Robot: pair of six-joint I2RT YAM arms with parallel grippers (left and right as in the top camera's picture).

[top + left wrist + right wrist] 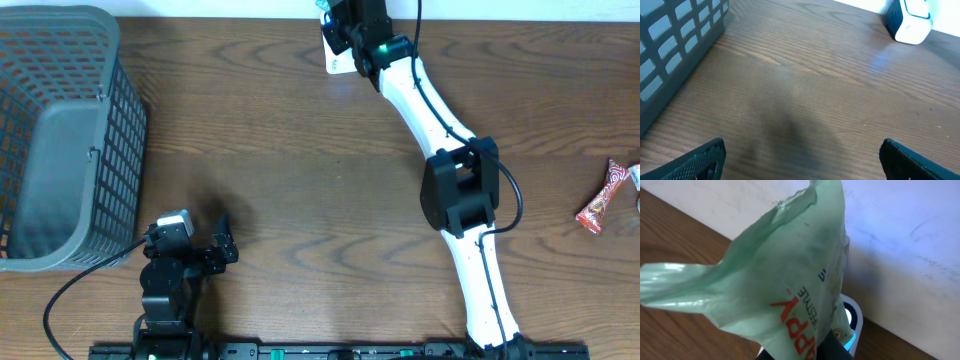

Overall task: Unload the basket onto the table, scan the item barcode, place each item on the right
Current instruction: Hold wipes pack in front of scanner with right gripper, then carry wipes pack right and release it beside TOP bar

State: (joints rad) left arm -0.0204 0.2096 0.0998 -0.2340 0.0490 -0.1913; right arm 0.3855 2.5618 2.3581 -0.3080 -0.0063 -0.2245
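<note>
When looking toward the far edge of the brown wooden counter (300, 180), find a pale green crinkly plastic packet (785, 285) pinched in the closed right fingers (345, 25), close over a white-and-teal barcode scanner (910, 20). Near left, note left fingers (700, 160) spread wide, holding nothing, beside a grey mesh plastic basket (60, 140).
</note>
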